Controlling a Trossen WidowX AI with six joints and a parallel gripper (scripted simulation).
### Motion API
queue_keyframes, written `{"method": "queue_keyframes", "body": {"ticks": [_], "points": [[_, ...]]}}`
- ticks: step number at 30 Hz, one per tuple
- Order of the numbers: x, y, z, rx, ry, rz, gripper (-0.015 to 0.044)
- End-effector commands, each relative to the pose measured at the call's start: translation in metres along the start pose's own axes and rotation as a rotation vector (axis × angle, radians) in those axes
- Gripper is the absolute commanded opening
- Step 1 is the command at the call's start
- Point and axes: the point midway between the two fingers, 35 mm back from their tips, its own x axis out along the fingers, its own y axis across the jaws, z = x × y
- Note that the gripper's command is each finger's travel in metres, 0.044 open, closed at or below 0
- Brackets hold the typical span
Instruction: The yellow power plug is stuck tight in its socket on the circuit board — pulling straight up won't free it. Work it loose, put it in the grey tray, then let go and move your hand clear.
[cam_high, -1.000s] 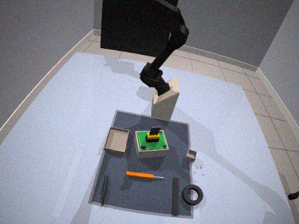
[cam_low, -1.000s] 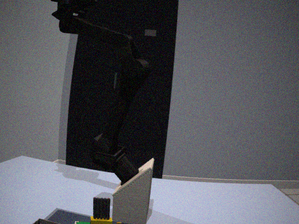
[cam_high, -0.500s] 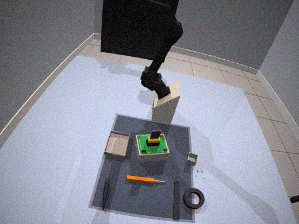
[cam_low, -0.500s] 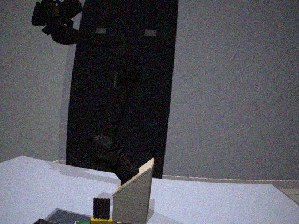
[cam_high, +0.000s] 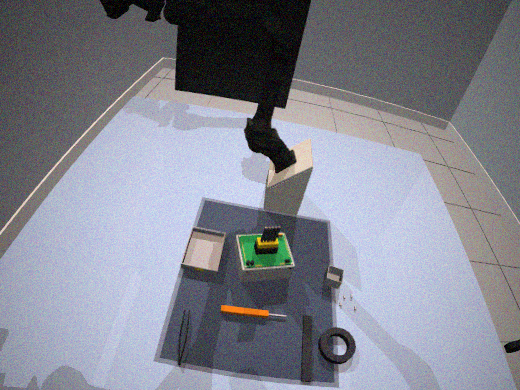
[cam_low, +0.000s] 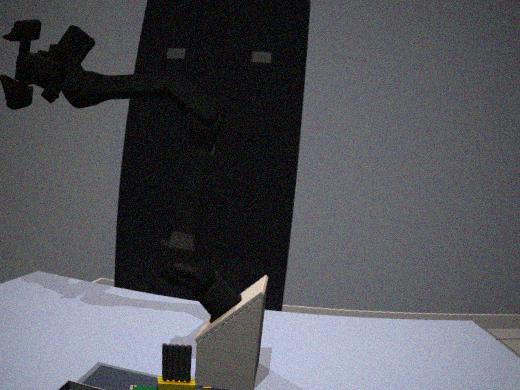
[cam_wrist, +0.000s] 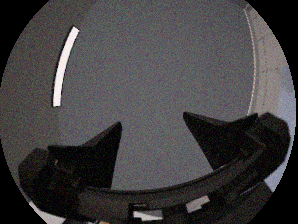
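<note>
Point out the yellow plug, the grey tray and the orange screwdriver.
Yellow plug (cam_high: 268, 243) (cam_low: 176, 384): top and exterior views, on its yellow body.
Grey tray (cam_high: 201, 230): top view, on its far wall.
Orange screwdriver (cam_high: 245, 311): top view, on its orange handle.
</note>
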Motion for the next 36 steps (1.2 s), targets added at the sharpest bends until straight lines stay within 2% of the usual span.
{"method": "queue_keyframes", "body": {"ticks": [1, 8, 14, 21, 27, 33, 36], "points": [[0.003, -0.04, -0.048, -0.003, 0.15, -0.107, 0.043], [-0.017, -0.093, -0.138, -0.019, 0.43, -0.275, 0.043], [-0.043, -0.11, -0.19, -0.037, 0.607, -0.337, 0.043], [-0.111, -0.128, -0.274, -0.093, 0.937, -0.42, 0.043], [-0.188, -0.13, -0.33, -0.172, 1.237, -0.448, 0.043], [-0.15, -0.128, -0.305, -0.121, 1.097, -0.436, 0.043], [-0.16, -0.13, -0.313, -0.131, 1.134, -0.441, 0.043]]}}
